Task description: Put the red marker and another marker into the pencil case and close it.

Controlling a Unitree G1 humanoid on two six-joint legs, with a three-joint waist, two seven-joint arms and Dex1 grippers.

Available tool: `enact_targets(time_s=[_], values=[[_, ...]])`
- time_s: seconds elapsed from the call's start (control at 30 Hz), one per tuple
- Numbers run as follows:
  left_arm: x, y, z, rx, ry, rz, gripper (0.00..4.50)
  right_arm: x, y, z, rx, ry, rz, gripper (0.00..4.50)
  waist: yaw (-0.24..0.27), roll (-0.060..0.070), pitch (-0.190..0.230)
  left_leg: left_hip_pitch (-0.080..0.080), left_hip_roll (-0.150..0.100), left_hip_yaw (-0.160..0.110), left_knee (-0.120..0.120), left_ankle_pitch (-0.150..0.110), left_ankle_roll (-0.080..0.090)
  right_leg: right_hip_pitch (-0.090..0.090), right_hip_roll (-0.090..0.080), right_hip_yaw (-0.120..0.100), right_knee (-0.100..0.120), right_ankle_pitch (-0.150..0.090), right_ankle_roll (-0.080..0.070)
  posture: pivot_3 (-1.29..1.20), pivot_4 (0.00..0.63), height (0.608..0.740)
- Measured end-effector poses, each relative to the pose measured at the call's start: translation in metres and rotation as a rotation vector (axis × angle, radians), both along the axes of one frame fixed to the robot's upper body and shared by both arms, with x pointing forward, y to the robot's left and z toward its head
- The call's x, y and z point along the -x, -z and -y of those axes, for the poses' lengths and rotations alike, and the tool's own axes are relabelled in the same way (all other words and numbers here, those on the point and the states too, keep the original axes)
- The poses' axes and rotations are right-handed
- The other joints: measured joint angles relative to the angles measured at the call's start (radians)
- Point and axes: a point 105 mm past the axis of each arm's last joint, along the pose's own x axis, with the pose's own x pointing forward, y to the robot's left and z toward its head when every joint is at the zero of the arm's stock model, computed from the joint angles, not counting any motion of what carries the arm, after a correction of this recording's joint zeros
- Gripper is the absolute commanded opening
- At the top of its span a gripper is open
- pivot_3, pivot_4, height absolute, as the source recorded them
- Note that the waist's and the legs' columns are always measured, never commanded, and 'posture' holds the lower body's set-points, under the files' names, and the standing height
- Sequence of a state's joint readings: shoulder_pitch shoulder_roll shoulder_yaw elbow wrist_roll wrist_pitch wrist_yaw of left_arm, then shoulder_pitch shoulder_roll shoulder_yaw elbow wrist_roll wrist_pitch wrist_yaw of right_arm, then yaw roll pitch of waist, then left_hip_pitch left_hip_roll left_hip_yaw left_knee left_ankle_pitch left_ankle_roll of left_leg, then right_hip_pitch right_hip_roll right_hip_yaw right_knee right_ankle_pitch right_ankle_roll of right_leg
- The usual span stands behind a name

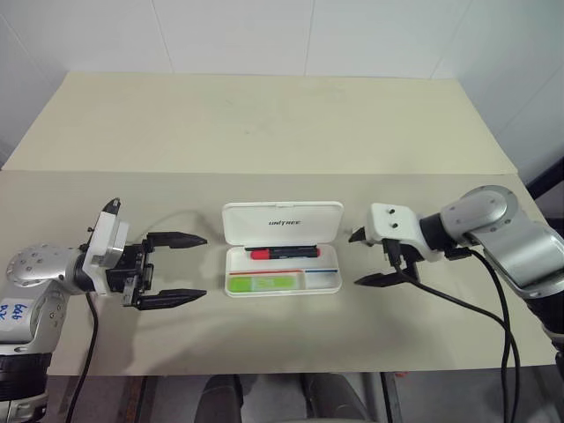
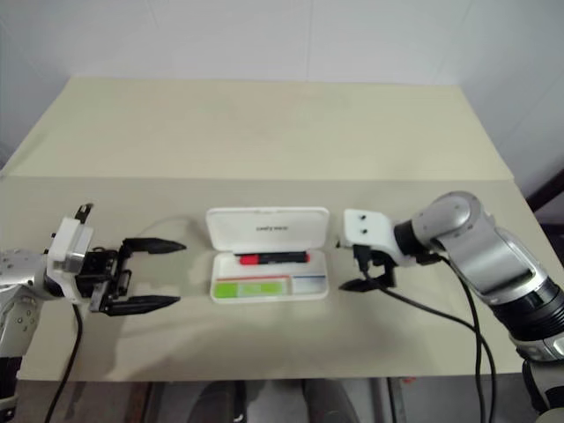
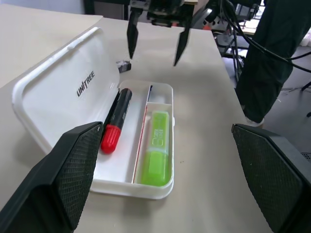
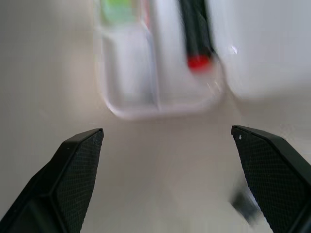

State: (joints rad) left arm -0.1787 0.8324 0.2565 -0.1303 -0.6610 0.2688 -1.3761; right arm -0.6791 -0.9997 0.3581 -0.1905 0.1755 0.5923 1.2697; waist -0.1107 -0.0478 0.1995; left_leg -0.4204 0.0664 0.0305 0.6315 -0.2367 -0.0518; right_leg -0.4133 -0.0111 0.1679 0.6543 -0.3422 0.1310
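The pencil case (image 1: 282, 248) lies open near the middle of the desk's (image 1: 264, 123) front edge, the red marker (image 1: 284, 253) in its rear compartment and the green highlighter (image 1: 271, 283) in its front one. Both the left gripper (image 1: 176, 268) and the right gripper (image 1: 370, 258) flank it, fingers spread wide and empty. Loading isn't done; I judge the right gripper goes next for the small black-and-white item still on the table, before closing, which calls for tipping the upright lid forward and pressing it shut.

Bare table (image 1: 264, 132) all around the pencil case (image 1: 282, 249) but for a small black-and-white item just to its right, raised lid along its far side.
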Motion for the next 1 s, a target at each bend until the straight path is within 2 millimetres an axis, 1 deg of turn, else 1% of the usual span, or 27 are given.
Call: enact_targets(time_s=[0.1, 0.17, 0.37, 0.5, 0.53, 0.57, 0.6, 0.73, 0.8, 0.83, 0.87, 0.9, 0.93, 1.0], values=[[0.000, 0.000, 0.000, 0.001, 0.001, 0.003, 4.50, -0.015, 0.006, 0.019, 0.021, 0.110, 0.020, 4.46, 0.000, 0.000, 0.000, 0.000, 0.000, 0.000, 0.000, 0.000, 0.000, 0.000, 0.000, 0.000, 0.000, 0.000, 0.000, 0.00, 0.150, 0.740], [0.000, 0.000, 0.000, 0.002, 0.001, 0.003, 4.50, -0.026, 0.008, 0.026, -0.002, 0.180, 0.041, 4.46, -0.001, 0.000, 0.000, 0.000, 0.000, 0.000, -0.001, 0.000, 0.000, 0.000, 0.000, 0.000, 0.000, 0.000, 0.000, 0.00, 0.150, 0.740], [0.000, 0.000, 0.000, 0.004, 0.006, 0.000, 4.50, -0.051, 0.017, 0.033, -0.107, 0.351, 0.075, 4.46, 0.000, 0.000, 0.000, 0.000, 0.000, 0.000, 0.000, 0.000, 0.000, 0.000, 0.000, 0.000, 0.001, 0.000, 0.000, 0.00, 0.150, 0.740], [-0.001, 0.001, -0.001, 0.008, 0.005, -0.005, 4.50, -0.054, 0.024, 0.029, -0.166, 0.398, 0.040, 4.46, 0.000, 0.000, 0.000, 0.000, 0.000, 0.000, 0.000, 0.000, 0.000, 0.000, 0.000, 0.000, 0.001, 0.000, 0.000, 0.00, 0.150, 0.740], [-0.001, 0.001, -0.001, 0.008, 0.004, -0.005, 4.50, -0.054, 0.025, 0.030, -0.178, 0.410, 0.031, 4.18, 0.000, 0.000, 0.000, 0.000, 0.000, 0.000, 0.000, 0.000, 0.000, 0.000, 0.000, 0.000, 0.001, 0.000, 0.000, 0.00, 0.150, 0.740], [-0.001, 0.001, -0.001, 0.009, 0.003, -0.006, 4.50, -0.054, 0.026, 0.030, -0.188, 0.423, 0.024, 4.07, -0.001, 0.000, 0.000, 0.000, 0.000, 0.000, 0.000, 0.000, 0.000, 0.000, 0.000, 0.000, 0.001, 0.000, 0.000, 0.00, 0.150, 0.740], [-0.002, 0.001, -0.002, 0.009, 0.003, -0.006, 4.50, -0.053, 0.027, 0.030, -0.196, 0.428, 0.016, 3.87, -0.001, 0.000, 0.000, 0.000, 0.000, 0.000, 0.000, 0.000, 0.000, 0.000, 0.000, 0.000, 0.001, 0.000, 0.000, 0.00, 0.150, 0.740], [-0.002, 0.000, -0.001, 0.009, 0.004, -0.002, 4.50, -0.052, 0.032, 0.025, -0.212, 0.426, -0.011, 2.43, -0.005, 0.000, 0.000, 0.006, 0.000, 0.001, 0.001, 0.000, -0.001, 0.006, 0.000, 0.001, 0.001, 0.001, 0.001, 0.00, 0.150, 0.740], [-0.002, 0.000, -0.001, 0.009, 0.004, -0.002, 4.50, -0.051, 0.033, 0.024, -0.212, 0.427, -0.015, 1.85, -0.004, 0.000, 0.000, 0.010, 0.000, 0.002, 0.001, 0.001, -0.001, 0.010, 0.000, 0.002, 0.001, 0.001, 0.001, 0.00, 0.150, 0.740], [-0.002, 0.000, -0.001, 0.009, 0.004, -0.002, 4.50, -0.051, 0.034, 0.025, -0.210, 0.429, -0.014, 1.44, -0.004, 0.000, 0.000, 0.012, -0.001, 0.002, 0.001, 0.001, -0.001, 0.012, 0.000, 0.003, 0.000, 0.000, -0.001, 0.00, 0.150, 0.740], [-0.002, 0.000, -0.001, 0.009, 0.004, -0.002, 4.50, -0.051, 0.034, 0.026, -0.207, 0.431, -0.011, 1.14, -0.004, 0.000, 0.000, 0.013, -0.001, 0.002, 0.001, 0.001, -0.001, 0.014, 0.000, 0.004, 0.000, -0.002, -0.006, 0.00, 0.150, 0.740], [-0.002, 0.000, -0.001, 0.009, 0.004, -0.002, 4.50, -0.051, 0.034, 0.028, -0.201, 0.433, -0.008, 0.71, -0.004, 0.000, 0.000, 0.014, -0.001, 0.002, 0.001, 0.001, -0.001, 0.015, 0.000, 0.004, 0.000, -0.005, -0.012, 0.00, 0.150, 0.740], [-0.002, 0.000, -0.001, 0.009, 0.003, -0.002, 4.50, -0.051, 0.033, 0.028, -0.199, 0.431, -0.003, 0.41, -0.003, 0.000, 0.000, 0.014, -0.001, 0.002, 0.001, 0.001, -0.001, 0.015, 0.000, 0.004, -0.001, -0.006, -0.012, 0.00, 0.150, 0.740], [-0.002, 0.000, -0.001, 0.009, 0.003, -0.002, 4.50, -0.052, 0.029, 0.030, -0.198, 0.420, 0.021, 0.34, -0.003, 0.000, 0.000, 0.014, -0.001, 0.002, 0.000, 0.001, -0.001, 0.015, 0.000, 0.004, -0.001, -0.004, -0.010, 0.00, 0.150, 0.740]])
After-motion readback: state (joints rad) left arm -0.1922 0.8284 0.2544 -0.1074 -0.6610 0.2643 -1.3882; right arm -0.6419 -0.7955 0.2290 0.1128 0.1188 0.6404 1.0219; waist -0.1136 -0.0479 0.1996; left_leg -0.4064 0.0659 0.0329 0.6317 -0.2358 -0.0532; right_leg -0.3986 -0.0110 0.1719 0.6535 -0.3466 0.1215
